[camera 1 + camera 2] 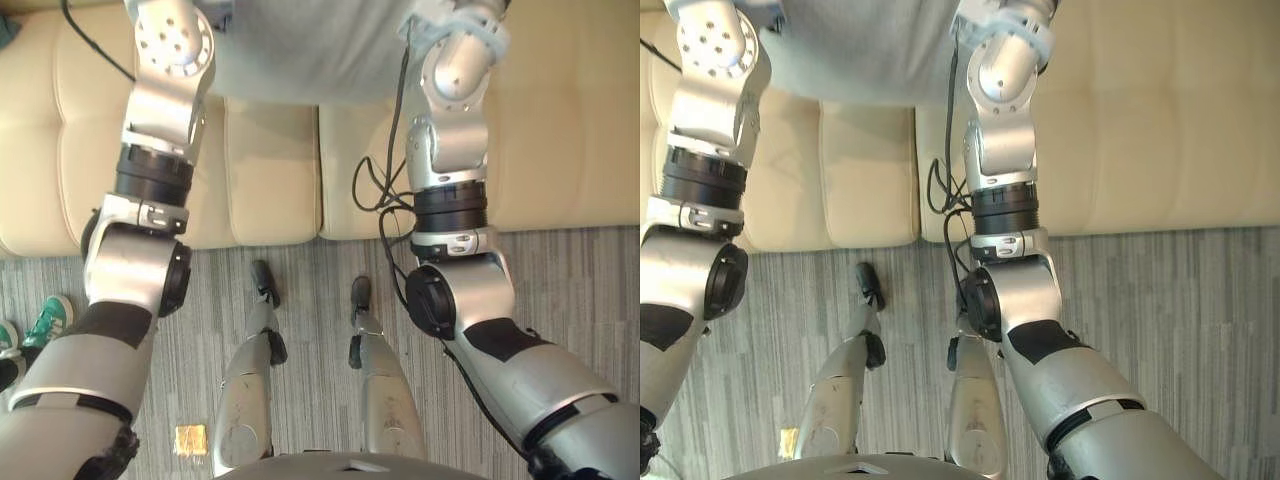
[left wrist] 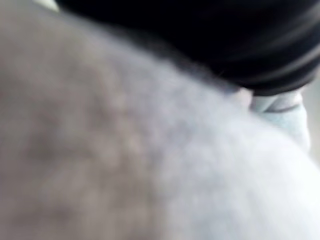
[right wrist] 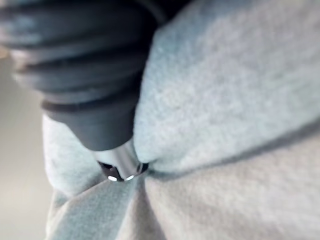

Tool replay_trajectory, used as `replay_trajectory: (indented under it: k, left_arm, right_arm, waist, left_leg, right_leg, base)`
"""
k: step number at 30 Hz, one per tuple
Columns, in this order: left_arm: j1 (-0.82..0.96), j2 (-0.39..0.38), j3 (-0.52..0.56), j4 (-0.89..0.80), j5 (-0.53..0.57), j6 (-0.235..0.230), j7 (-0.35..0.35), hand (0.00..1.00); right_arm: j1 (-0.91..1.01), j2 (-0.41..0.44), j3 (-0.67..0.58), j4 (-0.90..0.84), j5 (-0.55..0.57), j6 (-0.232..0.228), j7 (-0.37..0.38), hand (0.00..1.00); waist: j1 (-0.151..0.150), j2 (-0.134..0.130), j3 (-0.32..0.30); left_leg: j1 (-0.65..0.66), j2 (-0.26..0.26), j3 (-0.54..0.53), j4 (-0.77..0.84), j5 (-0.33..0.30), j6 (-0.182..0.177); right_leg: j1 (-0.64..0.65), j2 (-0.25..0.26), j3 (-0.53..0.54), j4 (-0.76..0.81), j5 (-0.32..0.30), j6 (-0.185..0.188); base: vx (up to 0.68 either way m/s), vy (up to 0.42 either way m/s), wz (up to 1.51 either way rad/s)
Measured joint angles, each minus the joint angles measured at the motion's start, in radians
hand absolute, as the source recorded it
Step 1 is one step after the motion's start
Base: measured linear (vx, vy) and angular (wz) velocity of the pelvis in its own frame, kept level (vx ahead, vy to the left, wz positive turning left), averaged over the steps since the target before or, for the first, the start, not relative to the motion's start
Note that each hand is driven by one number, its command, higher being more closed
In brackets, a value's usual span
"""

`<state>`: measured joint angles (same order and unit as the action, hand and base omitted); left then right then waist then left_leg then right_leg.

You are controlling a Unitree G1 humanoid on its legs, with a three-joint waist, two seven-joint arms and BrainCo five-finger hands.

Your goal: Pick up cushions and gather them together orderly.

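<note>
A grey fuzzy cushion [image 1: 300, 60] hangs between my two raised arms at the far edge of the eye views, above the cream sofa [image 1: 270, 170]. In the left wrist view the cushion [image 2: 150, 150] lies right against the dark ribbed cover of my left hand [image 2: 200, 35]. My right hand [image 3: 85, 75] is pressed into a crease of the same cushion [image 3: 225, 100], and the fabric bunches around it. Both hands sit on the cushion, one at each side.
The sofa's seat cushions run across the far half of the view, and grey striped carpet [image 1: 560, 290] lies in front. A green shoe [image 1: 45, 325] shows at the left edge. A small yellow square [image 1: 190, 438] lies on the carpet.
</note>
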<state>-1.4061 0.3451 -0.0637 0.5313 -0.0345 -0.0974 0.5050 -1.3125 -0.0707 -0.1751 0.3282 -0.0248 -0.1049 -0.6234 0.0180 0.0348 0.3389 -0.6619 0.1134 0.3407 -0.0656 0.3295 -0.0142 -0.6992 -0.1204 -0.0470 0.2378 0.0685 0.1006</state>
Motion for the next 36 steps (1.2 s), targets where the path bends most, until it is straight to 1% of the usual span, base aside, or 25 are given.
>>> replay_trajectory:
  k: [1, 5, 6, 9, 10, 11, 12, 13, 15, 18, 20, 21, 22, 23, 24, 26, 29, 30, 31, 33, 36]
  left_arm:
    - [-0.019, -0.003, 0.008, 0.000, 0.001, 0.006, 0.004, 1.00]
    - [-0.035, -0.015, 0.025, -0.001, 0.010, 0.013, 0.013, 1.00]
    - [-0.036, -0.019, 0.030, -0.004, 0.011, 0.015, 0.014, 1.00]
    - [-0.036, -0.060, 0.086, -0.007, 0.018, 0.019, 0.017, 1.00]
    - [-0.036, -0.064, 0.094, -0.008, 0.019, 0.019, 0.017, 0.00]
    - [-0.037, -0.078, 0.111, -0.011, 0.018, 0.019, 0.022, 0.00]
    - [-0.037, -0.081, 0.117, -0.012, 0.018, 0.019, 0.028, 0.00]
    - [-0.038, -0.091, 0.148, -0.022, 0.017, 0.019, 0.049, 0.00]
    - [-0.038, -0.091, 0.154, -0.046, 0.017, 0.018, 0.062, 0.00]
    - [-0.039, -0.091, 0.168, -0.085, 0.016, 0.010, 0.069, 0.00]
    - [-0.039, -0.089, 0.170, -0.085, 0.005, 0.010, 0.068, 0.00]
    - [-0.039, -0.087, 0.170, -0.086, 0.003, 0.010, 0.066, 0.00]
    - [-0.038, -0.079, 0.169, -0.086, -0.002, 0.011, 0.053, 0.00]
    - [-0.036, -0.074, 0.169, -0.085, -0.001, 0.012, 0.047, 0.00]
    - [-0.034, -0.070, 0.168, -0.084, -0.001, 0.012, 0.043, 0.00]
    - [-0.018, -0.018, 0.167, -0.062, -0.001, 0.020, 0.009, 0.00]
    - [-0.011, 0.034, 0.169, -0.031, -0.001, 0.027, -0.017, 0.00]
    - [-0.008, 0.055, 0.173, -0.017, -0.002, 0.027, -0.025, 0.00]
    - [0.005, 0.096, 0.182, -0.003, -0.007, 0.031, -0.037, 0.00]
    - [0.030, 0.132, 0.194, -0.003, -0.026, 0.031, -0.047, 0.00]
    - [0.111, 0.162, 0.248, -0.003, -0.063, 0.032, -0.063, 0.00]
  right_arm:
    - [-0.012, 0.001, -0.003, -0.008, 0.000, 0.000, -0.010, 1.00]
    - [-0.038, 0.006, -0.002, -0.018, -0.003, 0.000, -0.038, 1.00]
    - [-0.039, 0.010, -0.004, -0.042, -0.004, 0.001, -0.042, 1.00]
    - [-0.056, 0.022, -0.006, -0.047, -0.015, 0.003, -0.047, 1.00]
    - [-0.060, 0.025, -0.005, -0.047, -0.018, 0.004, -0.055, 1.00]
    - [-0.071, 0.025, -0.004, -0.047, -0.022, 0.005, -0.066, 0.00]
    - [-0.077, 0.025, -0.004, -0.047, -0.022, 0.005, -0.072, 0.00]
    - [-0.111, 0.024, -0.003, -0.050, -0.022, 0.005, -0.090, 0.00]
    - [-0.126, 0.023, -0.003, -0.072, -0.022, 0.004, -0.103, 0.00]
    - [-0.138, -0.004, -0.006, -0.113, -0.022, 0.003, -0.126, 0.00]
    - [-0.139, -0.056, -0.005, -0.114, -0.022, 0.003, -0.125, 0.00]
    - [-0.139, -0.066, -0.004, -0.114, -0.021, 0.003, -0.124, 0.00]
    - [-0.139, -0.092, -0.002, -0.114, -0.021, 0.004, -0.118, 0.00]
    - [-0.139, -0.112, -0.001, -0.111, -0.020, 0.005, -0.115, 0.00]
    - [-0.138, -0.119, 0.000, -0.110, -0.020, 0.006, -0.112, 0.00]
    - [-0.138, -0.152, 0.016, -0.074, -0.019, 0.017, -0.095, 0.00]
    - [-0.137, -0.197, 0.017, -0.026, 0.009, 0.023, -0.076, 0.00]
    - [-0.135, -0.223, 0.016, -0.010, 0.030, 0.023, -0.075, 0.00]
    - [-0.133, -0.259, 0.016, 0.013, 0.071, 0.023, -0.071, 0.00]
    - [-0.133, -0.291, 0.014, 0.026, 0.109, 0.023, -0.061, 0.00]
    - [-0.103, -0.365, 0.015, 0.048, 0.159, 0.023, -0.036, 0.00]
  waist:
    - [0.003, -0.001, 0.001]
    - [0.011, 0.002, 0.020]
    - [0.016, 0.003, 0.023]
    - [0.025, 0.003, 0.027]
    - [0.025, 0.003, 0.027]
    - [0.029, 0.003, 0.027]
    - [0.030, 0.003, 0.027]
    - [0.036, 0.003, 0.027]
    - [0.038, 0.003, 0.027]
    - [0.037, 0.003, 0.027]
    - [0.038, 0.003, 0.027]
    - [0.038, 0.003, 0.027]
    - [0.036, 0.002, 0.027]
    - [0.037, 0.002, 0.027]
    - [0.037, 0.002, 0.027]
    - [0.034, 0.002, 0.027]
    - [0.032, 0.002, 0.027]
    - [0.032, 0.002, 0.027]
    - [0.030, 0.002, 0.027]
    - [0.027, 0.002, 0.027]
    - [0.020, 0.002, 0.027]
  left_leg:
    - [-0.031, 0.001, -0.015, 0.000, 0.011, -0.015]
    - [-0.098, 0.005, -0.031, 0.001, 0.023, -0.031]
    - [-0.132, 0.007, -0.038, 0.005, 0.028, -0.037]
    - [-0.196, 0.007, -0.041, 0.010, 0.032, -0.041]
    - [-0.210, 0.006, -0.042, 0.009, 0.034, -0.045]
    - [-0.237, 0.007, -0.044, 0.008, 0.026, -0.055]
    - [-0.247, 0.008, -0.044, 0.008, 0.026, -0.056]
    - [-0.281, 0.008, -0.043, -0.001, 0.025, -0.057]
    - [-0.296, 0.008, -0.043, -0.008, 0.029, -0.061]
    - [-0.318, -0.005, -0.053, -0.009, 0.042, -0.062]
    - [-0.322, -0.016, -0.069, -0.009, 0.050, -0.065]
    - [-0.323, -0.017, -0.070, -0.009, 0.052, -0.068]
    - [-0.332, -0.016, -0.071, -0.009, 0.067, -0.088]
    - [-0.336, -0.016, -0.071, -0.009, 0.074, -0.097]
    - [-0.336, -0.016, -0.072, -0.008, 0.076, -0.098]
    - [-0.336, -0.012, -0.070, -0.005, 0.086, -0.097]
    - [-0.336, -0.007, -0.068, 0.007, 0.087, -0.095]
    - [-0.335, -0.005, -0.068, 0.012, 0.087, -0.095]
    - [-0.329, 0.000, -0.068, 0.015, 0.087, -0.095]
    - [-0.322, 0.004, -0.068, 0.019, 0.087, -0.095]
    - [-0.289, 0.006, -0.068, 0.022, 0.087, -0.095]
  right_leg:
    - [-0.039, -0.002, -0.007, 0.022, -0.009, -0.001]
    - [-0.130, -0.006, -0.023, 0.101, -0.045, -0.011]
    - [-0.172, -0.007, -0.027, 0.131, -0.058, -0.015]
    - [-0.252, -0.014, -0.035, 0.185, -0.081, -0.020]
    - [-0.269, -0.015, -0.037, 0.193, -0.085, -0.022]
    - [-0.301, -0.015, -0.042, 0.209, -0.090, -0.025]
    - [-0.312, -0.015, -0.044, 0.211, -0.091, -0.026]
    - [-0.354, -0.016, -0.046, 0.224, -0.093, -0.027]
    - [-0.372, -0.016, -0.046, 0.226, -0.094, -0.026]
    - [-0.404, -0.032, -0.051, 0.265, -0.125, -0.025]
    - [-0.417, -0.049, -0.064, 0.312, -0.161, -0.031]
    - [-0.419, -0.051, -0.068, 0.318, -0.167, -0.032]
    - [-0.423, -0.054, -0.077, 0.329, -0.179, -0.034]
    - [-0.426, -0.056, -0.083, 0.338, -0.187, -0.039]
    - [-0.427, -0.057, -0.084, 0.342, -0.191, -0.040]
    - [-0.425, -0.057, -0.092, 0.347, -0.196, -0.045]
    - [-0.418, -0.056, -0.098, 0.348, -0.199, -0.050]
    - [-0.415, -0.055, -0.099, 0.351, -0.200, -0.052]
    - [-0.407, -0.051, -0.102, 0.351, -0.201, -0.053]
    - [-0.398, -0.049, -0.105, 0.352, -0.202, -0.055]
    - [-0.363, -0.047, -0.107, 0.353, -0.203, -0.057]
  base:
    - [-0.01, 0.022, 0.12]
    - [0.00, 0.027, 0.14]
    - [0.00, 0.020, 0.15]
    - [0.01, 0.011, 0.13]
    - [0.00, 0.006, 0.11]
    - [0.00, 0.001, 0.09]
    - [-0.01, -0.011, 0.07]
    - [0.00, 0.000, 0.00]
    - [0.00, -0.010, 0.04]
    - [0.01, -0.056, 0.25]
    - [-0.01, -0.112, 0.36]
    - [-0.01, -0.133, 0.33]
    - [-0.02, -0.142, 0.29]
    - [-0.02, -0.145, 0.27]
    - [-0.03, -0.151, 0.16]
    - [-0.03, -0.159, 0.06]
    - [-0.03, -0.135, 0.01]
    - [-0.03, -0.135, 0.00]
    - [-0.04, -0.162, -0.01]
    - [-0.04, -0.135, -0.02]
    - [-0.05, -0.128, 0.00]
